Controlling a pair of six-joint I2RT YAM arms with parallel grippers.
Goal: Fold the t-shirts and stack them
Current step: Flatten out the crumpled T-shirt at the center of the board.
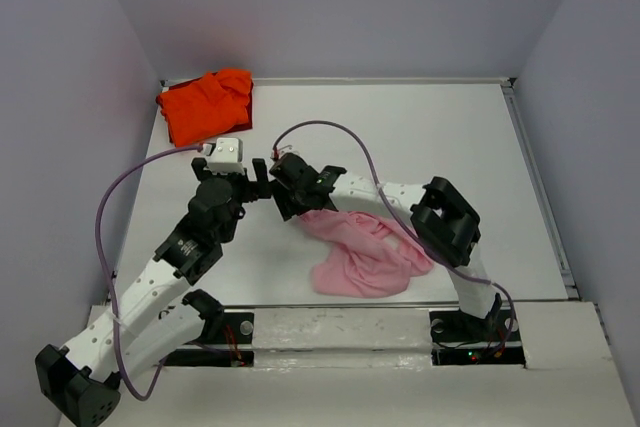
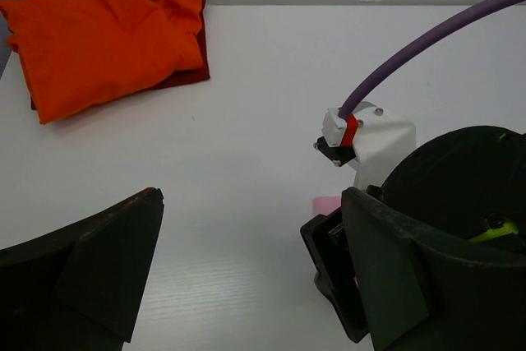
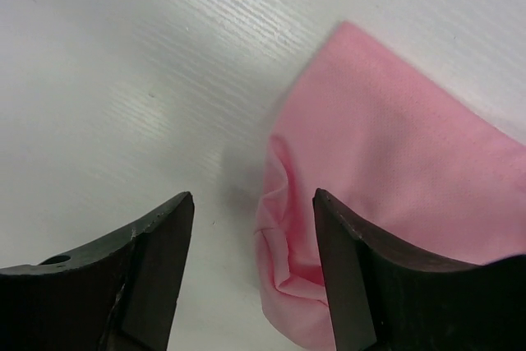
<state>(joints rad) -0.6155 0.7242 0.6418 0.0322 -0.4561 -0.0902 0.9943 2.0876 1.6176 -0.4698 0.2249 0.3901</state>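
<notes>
Right gripper (image 3: 251,211): spread wide, nothing pinched, low over the white worktop (image 3: 123,55). A rolled edge of the light pink soft cloth t-shirt (image 3: 394,145) lies in the gap, close to the finger on the right of the wrist view. The other finger is over bare surface. Cannot tell if the fingertips touch the cloth.

Left gripper (image 2: 251,203): also spread, empty, hovering just beside the right gripper, with bare worktop between its fingers. A sliver of pink shows just ahead of it, under the right arm's white camera housing (image 2: 374,141) and its purple cable (image 2: 427,47).

Step, as I judge it: the start of the pink fold, getting hold of an edge so the shirt can be laid out flat. The next move calls for the right gripper to drop and close on that rolled edge. The left gripper needs a second hold on the same edge, a bit apart, so the cloth can be drawn taut. The two grippers are crowded nose to nose, so a clash looks possible.

Pink t-shirt: a crumpled heap trailing from the right gripper back toward the arm bases, partly under the right arm. No sleeves or neck are readable.

Bright orange-red cloth t-shirt (image 1: 205,105): well apart, beyond the left gripper and off to its left at the far corner, in a lumpy rough fold. Cannot tell if it counts as finished. It is already stacked on a dark red folded cloth.
</notes>
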